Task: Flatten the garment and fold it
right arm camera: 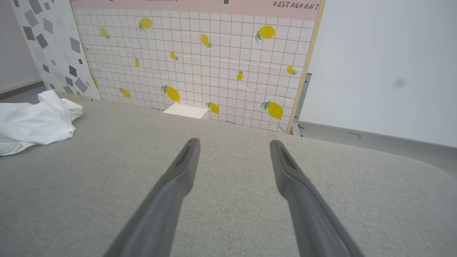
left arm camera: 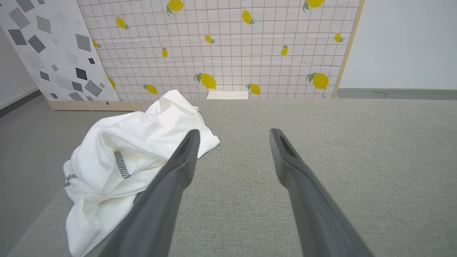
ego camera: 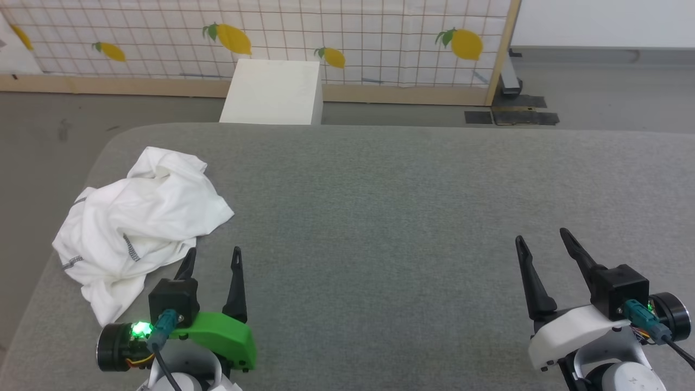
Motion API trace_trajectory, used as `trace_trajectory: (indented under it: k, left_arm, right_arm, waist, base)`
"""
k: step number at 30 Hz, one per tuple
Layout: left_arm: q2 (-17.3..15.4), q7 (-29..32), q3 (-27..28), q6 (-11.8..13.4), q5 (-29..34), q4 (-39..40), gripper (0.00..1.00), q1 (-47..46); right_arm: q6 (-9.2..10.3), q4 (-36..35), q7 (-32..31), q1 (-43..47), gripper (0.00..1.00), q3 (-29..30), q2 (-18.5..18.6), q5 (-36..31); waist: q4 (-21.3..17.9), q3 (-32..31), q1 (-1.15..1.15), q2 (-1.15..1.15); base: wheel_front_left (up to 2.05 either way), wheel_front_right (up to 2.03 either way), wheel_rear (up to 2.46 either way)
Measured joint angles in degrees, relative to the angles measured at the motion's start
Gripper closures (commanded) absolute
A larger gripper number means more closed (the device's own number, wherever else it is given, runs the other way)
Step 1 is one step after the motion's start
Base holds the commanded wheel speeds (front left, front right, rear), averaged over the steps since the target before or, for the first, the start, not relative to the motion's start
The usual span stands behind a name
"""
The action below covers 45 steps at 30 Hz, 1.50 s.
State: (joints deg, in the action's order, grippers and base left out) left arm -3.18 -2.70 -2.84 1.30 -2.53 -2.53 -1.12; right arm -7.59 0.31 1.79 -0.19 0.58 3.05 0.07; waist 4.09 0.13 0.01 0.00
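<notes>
Along the left edge of the grey fabric surface, somewhat nearer its far left corner than the near one, the garment lies in a crumpled white heap, with folds piled over one another and short runs of dark zigzag stitching showing here and there. No sleeve, hem or neckline can be made out cleanly. The left pincer hangs just beside the heap's near right border, its two fingers spread apart and holding nothing. The right pincer is well apart from the cloth, over the bare near right part of the surface, fingers likewise spread and empty. Beyond the far edge a white box stands on the floor against a lemon-printed screen, clear of the work. By the look of it the task is at its very start: flattening has not begun. The next move probably calls for the left pincer to pinch an outer border of the heap, while the right crosses most of the surface to take a second hold so the cloth can be drawn out toward the middle.
</notes>
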Motion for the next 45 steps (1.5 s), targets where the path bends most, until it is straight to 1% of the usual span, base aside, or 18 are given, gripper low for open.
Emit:
trace_trajectory:
  k: [11,17,18,19,22,45]
  left_arm:
    - [-0.3,-1.3,-0.6,1.1,-0.7,-0.7,0.0,-0.2]
    - [-0.5,-2.0,-1.0,1.5,-2.0,-1.0,0.0,-0.2]
    - [-0.5,-2.2,-1.1,1.7,-2.2,-1.0,0.0,-0.2]
    - [-0.6,-2.5,-1.3,1.8,-2.4,-1.1,0.0,-0.2]
    - [-0.6,-3.0,-1.5,2.2,-2.6,-1.3,0.0,-0.2]
    - [-1.7,-5.8,-2.2,4.4,-4.9,-2.5,0.0,-0.2]
  right_arm:
    - [0.0,0.0,0.8,0.0,0.0,-0.2,0.0,-0.1]
    - [0.0,0.0,1.2,0.0,0.0,-0.4,0.0,-0.1]
    - [0.0,0.0,1.3,0.0,0.0,-0.4,0.0,-0.1]
    - [0.0,0.0,1.3,0.0,0.0,-0.5,0.0,-0.1]
    - [0.0,0.0,1.5,0.0,0.0,-0.7,0.0,-0.1]
    - [0.0,0.0,3.0,0.0,0.0,-1.4,0.0,-0.4]
  waist:
    - [4.5,0.2,0.0,0.0]
    - [7.1,0.2,0.0,0.0]
    - [7.6,0.2,0.0,0.0]
    - [8.9,0.2,0.0,0.0]
    - [10.2,0.2,0.0,0.0]
    - [17.7,0.3,0.0,0.0]
  base:
    - [0.0,0.0,0.0]
    - [0.0,0.0,0.0]
    - [0.0,0.0,0.0]
    - [0.0,0.0,0.0]
    - [0.0,0.0,0.0]
    - [0.0,0.0,0.0]
